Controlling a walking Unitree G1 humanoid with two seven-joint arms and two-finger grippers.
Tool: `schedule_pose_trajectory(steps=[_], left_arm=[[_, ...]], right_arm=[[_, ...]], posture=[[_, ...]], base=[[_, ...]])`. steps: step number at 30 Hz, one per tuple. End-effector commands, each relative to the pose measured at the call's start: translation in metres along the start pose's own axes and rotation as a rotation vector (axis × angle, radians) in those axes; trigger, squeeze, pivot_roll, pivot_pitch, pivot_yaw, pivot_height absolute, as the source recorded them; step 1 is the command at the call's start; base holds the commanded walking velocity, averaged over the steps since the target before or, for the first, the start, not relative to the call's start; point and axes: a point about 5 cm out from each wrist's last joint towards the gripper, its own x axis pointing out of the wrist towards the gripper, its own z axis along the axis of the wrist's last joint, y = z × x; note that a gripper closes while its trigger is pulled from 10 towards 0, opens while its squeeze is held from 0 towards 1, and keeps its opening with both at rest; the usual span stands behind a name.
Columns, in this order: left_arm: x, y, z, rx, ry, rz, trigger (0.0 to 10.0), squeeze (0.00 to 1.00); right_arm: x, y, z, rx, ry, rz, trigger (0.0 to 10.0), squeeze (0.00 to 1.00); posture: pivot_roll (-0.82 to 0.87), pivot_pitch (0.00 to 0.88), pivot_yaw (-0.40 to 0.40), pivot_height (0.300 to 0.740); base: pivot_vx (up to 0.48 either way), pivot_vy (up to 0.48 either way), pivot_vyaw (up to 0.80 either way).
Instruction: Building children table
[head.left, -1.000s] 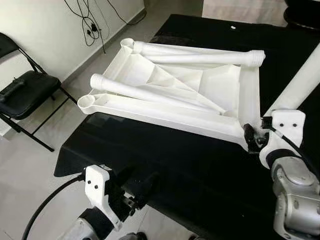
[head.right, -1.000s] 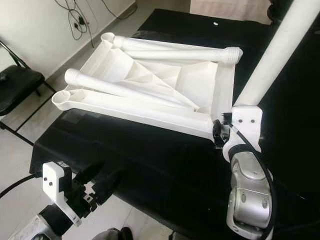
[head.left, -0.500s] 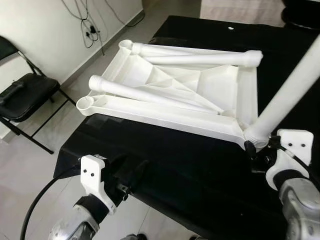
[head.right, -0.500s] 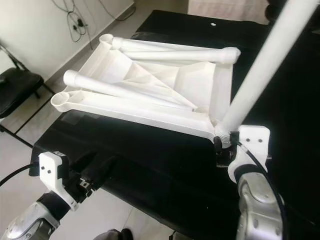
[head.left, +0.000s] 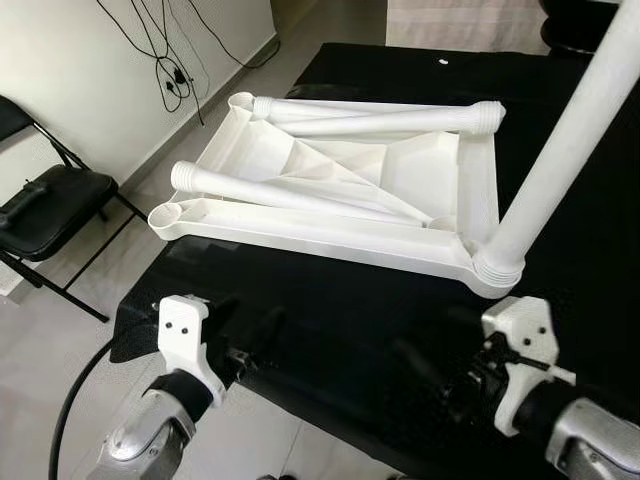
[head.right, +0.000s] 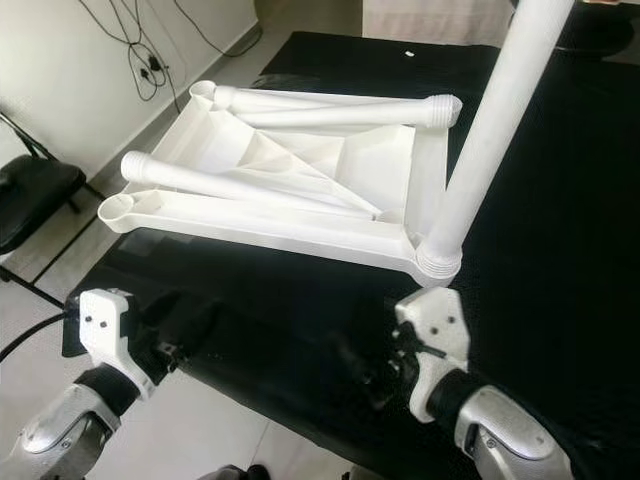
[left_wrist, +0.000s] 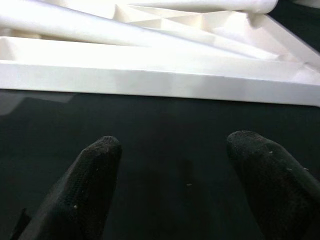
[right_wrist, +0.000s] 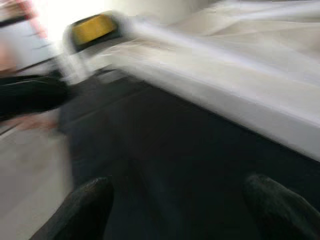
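On the black table (head.left: 360, 330), a leg (head.left: 560, 150) stands upright in the tabletop (head.left: 330, 235).

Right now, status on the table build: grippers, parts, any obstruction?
Left gripper open, empty, low over black surface. Right gripper open, empty. One leg upright in tabletop corner socket; three legs loose on tabletop. Nothing blocking.

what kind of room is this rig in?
Probably a room in a home or small office used as a work area: tiled floor, a black folding chair against a white wall with loose cables, and a black-covered table holding the upturned white plastic children's table.
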Motion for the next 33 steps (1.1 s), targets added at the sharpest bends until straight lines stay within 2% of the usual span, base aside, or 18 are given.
schedule_pose_trajectory(steps=[1, 4, 5, 7, 8, 9, 10, 11, 14, 16, 18, 22, 26, 29, 33], left_arm=[[-0.001, 0.007, -0.006, 0.015, 0.020, 0.051, 10.0, 0.00], [-0.001, 0.008, -0.006, 0.034, 0.024, 0.073, 10.0, 0.00], [-0.001, 0.013, -0.010, 0.055, 0.045, 0.134, 10.0, 0.00], [-0.001, 0.015, -0.011, 0.059, 0.051, 0.149, 10.0, 0.00], [-0.002, 0.018, -0.017, 0.059, 0.073, 0.198, 10.0, 0.00], [-0.002, 0.018, -0.019, 0.058, 0.081, 0.211, 10.0, 0.00], [-0.002, 0.018, -0.019, 0.058, 0.081, 0.211, 10.0, 0.00], [-0.001, 0.017, -0.020, 0.056, 0.087, 0.220, 10.0, 0.00], [0.000, 0.015, -0.021, 0.074, 0.097, 0.209, 10.0, 0.00], [-0.001, 0.011, -0.024, 0.103, 0.109, 0.203, 10.0, 0.00], [-0.001, 0.010, -0.025, 0.115, 0.115, 0.206, 10.0, 0.00], [-0.001, 0.009, -0.026, 0.121, 0.098, 0.223, 10.0, 0.00], [0.000, 0.009, -0.027, 0.119, 0.095, 0.228, 10.0, 0.00], [0.003, 0.009, -0.027, 0.116, 0.091, 0.231, 10.0, 0.00], [0.003, 0.008, -0.027, 0.112, 0.089, 0.231, 10.0, 0.00]], right_arm=[[0.005, 0.010, 0.001, 0.003, -0.007, 0.147, 10.0, 0.00], [0.011, 0.004, 0.003, -0.043, -0.005, 0.138, 10.0, 0.00], [0.030, -0.008, 0.006, -0.134, 0.014, 0.102, 10.0, 0.00], [0.034, -0.011, 0.006, -0.158, 0.020, 0.096, 10.0, 0.00], [0.059, -0.020, 0.009, -0.214, 0.063, 0.067, 10.0, 0.00], [0.072, -0.024, 0.012, -0.229, 0.077, 0.059, 10.0, 0.00], [0.072, -0.024, 0.012, -0.229, 0.077, 0.059, 10.0, 0.00], [0.082, -0.027, 0.016, -0.240, 0.086, 0.055, 10.0, 0.00], [0.091, -0.032, 0.022, -0.268, 0.082, 0.044, 10.0, 0.00], [0.102, -0.038, 0.033, -0.283, 0.083, 0.052, 10.0, 0.00], [0.107, -0.042, 0.039, -0.337, 0.084, 0.065, 10.0, 0.00], [0.113, -0.050, 0.040, -0.320, 0.077, 0.049, 10.0, 0.00], [0.117, -0.049, 0.037, -0.317, 0.085, 0.045, 10.0, 0.00], [0.119, -0.043, 0.024, -0.365, 0.195, 0.105, 10.0, 0.00], [0.119, -0.047, 0.018, -0.380, 0.274, 0.080, 10.0, 0.00]], posture=[[-0.05, 0.154, 0.072, 0.740], [-0.04, 0.145, 0.070, 0.740], [-0.03, 0.126, 0.070, 0.740], [-0.03, 0.126, 0.070, 0.740], [-0.02, 0.115, 0.064, 0.740], [-0.02, 0.110, 0.061, 0.740], [-0.02, 0.110, 0.061, 0.740], [-0.01, 0.105, 0.058, 0.740], [-0.01, 0.103, 0.053, 0.740], [0.01, 0.095, 0.042, 0.740], [0.01, 0.091, 0.033, 0.740], [0.01, 0.077, 0.020, 0.740], [0.02, 0.075, 0.018, 0.740], [0.01, 0.073, 0.015, 0.740], [0.01, 0.074, 0.010, 0.740]], base=[[0.000, 0.000, 0.00], [0.000, 0.000, 0.00], [0.000, 0.000, 0.00], [0.000, 0.000, 0.00], [0.000, 0.000, 0.00], [0.000, 0.000, 0.00], [0.000, 0.000, 0.00], [0.000, 0.000, 0.00], [0.000, 0.000, 0.00], [0.000, 0.000, 0.00], [0.000, 0.000, 0.00], [0.000, 0.000, 0.00], [0.000, 0.000, 0.00], [0.000, 0.000, 0.00], [0.000, 0.000, 0.00]])
